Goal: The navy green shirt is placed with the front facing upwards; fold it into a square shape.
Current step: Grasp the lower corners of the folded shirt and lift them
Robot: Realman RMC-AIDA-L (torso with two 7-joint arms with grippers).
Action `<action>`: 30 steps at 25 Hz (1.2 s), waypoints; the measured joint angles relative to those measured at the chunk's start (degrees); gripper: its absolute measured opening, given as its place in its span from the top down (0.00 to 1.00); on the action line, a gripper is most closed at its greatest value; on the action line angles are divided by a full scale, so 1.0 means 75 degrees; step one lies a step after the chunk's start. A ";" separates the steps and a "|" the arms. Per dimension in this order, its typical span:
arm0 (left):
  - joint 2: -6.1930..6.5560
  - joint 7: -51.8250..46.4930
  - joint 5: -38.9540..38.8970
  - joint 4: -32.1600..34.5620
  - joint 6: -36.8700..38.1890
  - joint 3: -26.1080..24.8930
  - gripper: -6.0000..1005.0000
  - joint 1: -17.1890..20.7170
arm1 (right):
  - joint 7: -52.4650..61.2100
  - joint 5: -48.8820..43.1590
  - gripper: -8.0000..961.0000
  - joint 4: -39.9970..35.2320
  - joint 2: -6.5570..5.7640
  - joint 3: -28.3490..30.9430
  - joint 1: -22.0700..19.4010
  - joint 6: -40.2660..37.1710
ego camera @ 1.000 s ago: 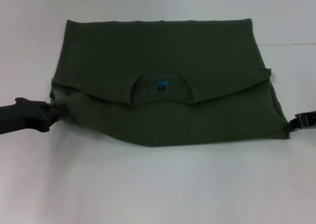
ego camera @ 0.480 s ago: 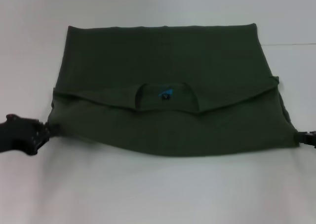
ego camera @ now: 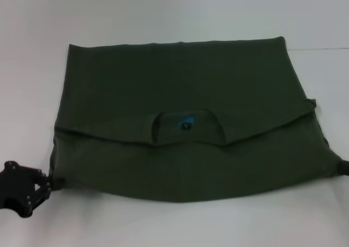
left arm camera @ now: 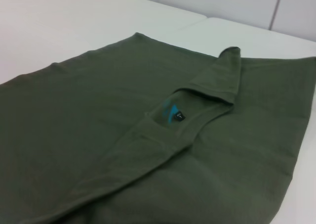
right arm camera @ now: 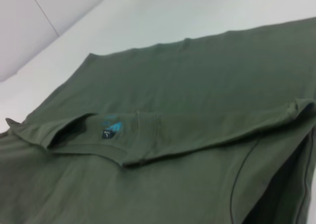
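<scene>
While the shirt [ego camera: 185, 116] lies spread over the white surface [ego camera: 163, 225], it is folded across its width, so that a wide dark-green slab fills most of the head view. Its far edge runs straight, and its near edge sags in a shallow curve toward the robot. Across the middle a folded layer ends in a shallow V, where the neck opening shows with a small blue label [ego camera: 186, 122] inside it. Both wrist views show the same collar and label from low angles, with the cloth lying in flat layers. At the near left corner of the shirt sits the left pincer [ego camera: 52, 182], its black body low at the edge of the head view and its tips touching the cloth corner, apparently pinching it, though the fingers are too dark to read surely. At the near right corner only a sliver of the right pincer [ego camera: 343, 168] shows at the frame edge, against the hem; whether it is spread or pressed together I cannot tell.
</scene>
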 joint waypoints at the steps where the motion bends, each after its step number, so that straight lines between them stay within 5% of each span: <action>1: -0.0007 0.0055 0.0013 0.0003 0.0068 -0.0058 0.92 0.0018 | -0.0195 0.0001 0.98 0.0092 0.0005 0.0168 -0.0046 -0.0071; 11: 0.0008 0.0988 0.0009 -0.0334 0.0848 -0.1186 0.92 0.0259 | -0.1364 -0.0014 0.98 0.0646 -0.0039 0.1014 -0.0538 -0.0598; 20: -0.0086 0.1216 0.0106 -0.0324 0.1076 -0.1319 0.92 0.0751 | -0.2272 -0.0026 0.98 0.0667 -0.0013 0.1641 -0.1323 -0.1517; 30: -0.0055 0.1710 0.1145 -0.0179 0.1900 -0.2114 0.91 0.0895 | -0.2735 -0.0045 0.98 0.0691 0.0157 0.1730 -0.2006 -0.1937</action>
